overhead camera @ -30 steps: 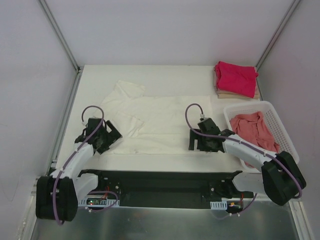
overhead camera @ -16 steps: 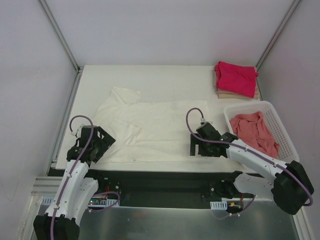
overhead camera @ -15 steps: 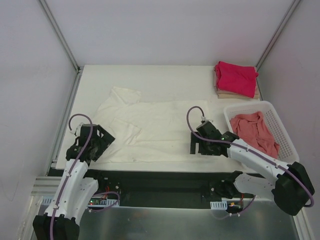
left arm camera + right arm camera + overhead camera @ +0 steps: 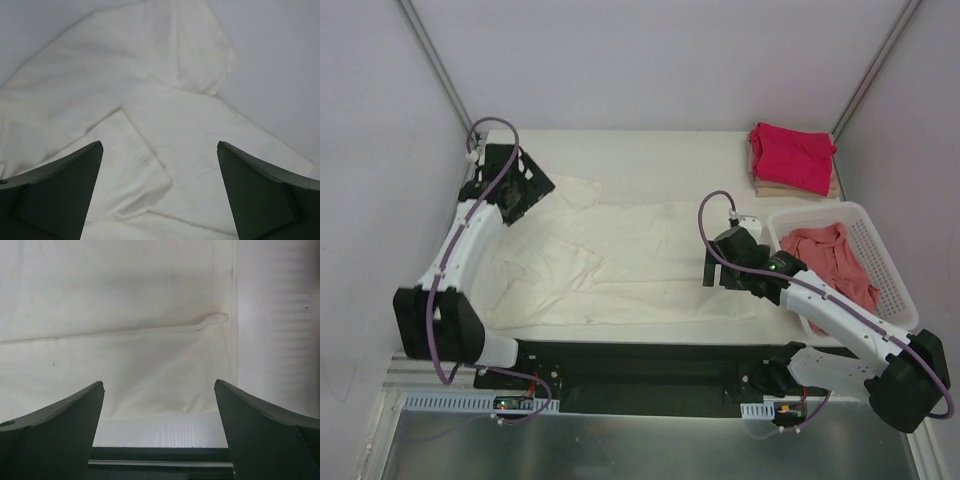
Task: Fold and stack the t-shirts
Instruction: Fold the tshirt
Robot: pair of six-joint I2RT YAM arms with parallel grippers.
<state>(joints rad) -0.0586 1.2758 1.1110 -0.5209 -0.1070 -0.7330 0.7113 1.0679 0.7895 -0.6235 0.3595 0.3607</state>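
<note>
The large cream t-shirt [image 4: 620, 260] lies spread on the table; it also shows in the left wrist view [image 4: 165, 125] and the right wrist view [image 4: 125, 360]. My left gripper [image 4: 525, 190] is open and empty above the shirt's far left sleeve. My right gripper [image 4: 718, 275] is open and empty over the shirt's near right corner. The magenta-red t-shirt [image 4: 790, 155] lies folded on a tan one [image 4: 832, 187] at the far right. The salmon-pink t-shirt [image 4: 830, 262] lies crumpled in the basket.
The white slotted basket [image 4: 892, 275] stands at the right edge. The table's near edge with a black rail [image 4: 640, 365] lies close to the shirt's hem. Walls close in the left, far and right sides.
My left arm has swung from the shirt's near left corner to its far left sleeve. The near left of the shirt now lies flat. My right gripper has lifted slightly.
</note>
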